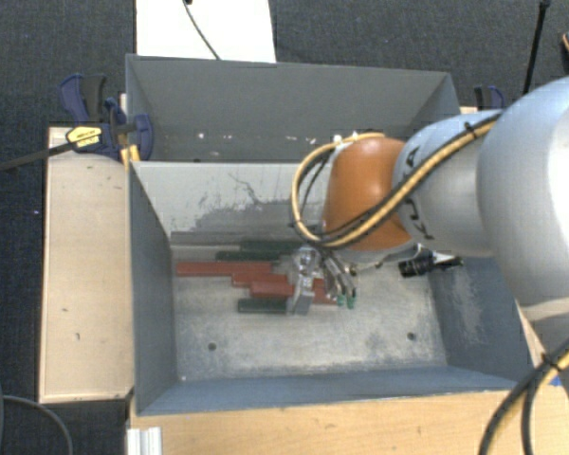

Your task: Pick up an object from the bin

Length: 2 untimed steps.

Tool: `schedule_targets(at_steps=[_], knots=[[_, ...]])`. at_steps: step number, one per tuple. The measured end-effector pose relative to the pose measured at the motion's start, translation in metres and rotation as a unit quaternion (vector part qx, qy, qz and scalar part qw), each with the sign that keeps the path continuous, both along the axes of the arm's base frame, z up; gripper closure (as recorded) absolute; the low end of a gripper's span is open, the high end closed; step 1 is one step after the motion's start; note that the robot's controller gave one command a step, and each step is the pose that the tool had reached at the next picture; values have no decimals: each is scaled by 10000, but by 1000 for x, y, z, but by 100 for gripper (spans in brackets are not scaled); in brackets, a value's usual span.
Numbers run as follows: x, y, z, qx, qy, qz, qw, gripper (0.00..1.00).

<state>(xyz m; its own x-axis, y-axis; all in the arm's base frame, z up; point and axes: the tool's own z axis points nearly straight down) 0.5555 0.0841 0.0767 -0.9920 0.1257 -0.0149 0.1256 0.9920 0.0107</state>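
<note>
– Red block [256,275], the stubby one, lies flat on the floor of the bin [360,341], a little left of the middle. That is what I have the gripper [308,290] over. On my camera view the gripper sits low at the block's right end, and I can't make out whether it touches the block

– Is the gripper clenched or released?

– I cannot tell. The orange cover [360,192] on the wrist and the looped cables [300,197] sit right above it and hide much of it. A bit of red shows just under the gripper, but I can't say whether that is gripped or simply lying there

– What lies around the block?

– A long thin red bar [201,269] runs out leftward from it, touching it or just beside it. An upper dark green bar [256,250] lies just behind the block, nearer the back wall. A lower dark green bar [259,304] lies just in front, with its right end near the gripper. All four pieces lie lengthwise, left to right, bunched close together

– And the arm?

– It reaches in from the right, with its pale body over the bin's right rim and the wrist bent down toward the bunch
</note>
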Motion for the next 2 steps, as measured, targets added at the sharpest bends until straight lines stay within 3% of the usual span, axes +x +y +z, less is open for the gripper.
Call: schedule_targets(at_steps=[1,2], knots=[[-42,-68,8,-44,76,-842,9964,100],[-47,-75,123,-31,36,-906,9959,100]])
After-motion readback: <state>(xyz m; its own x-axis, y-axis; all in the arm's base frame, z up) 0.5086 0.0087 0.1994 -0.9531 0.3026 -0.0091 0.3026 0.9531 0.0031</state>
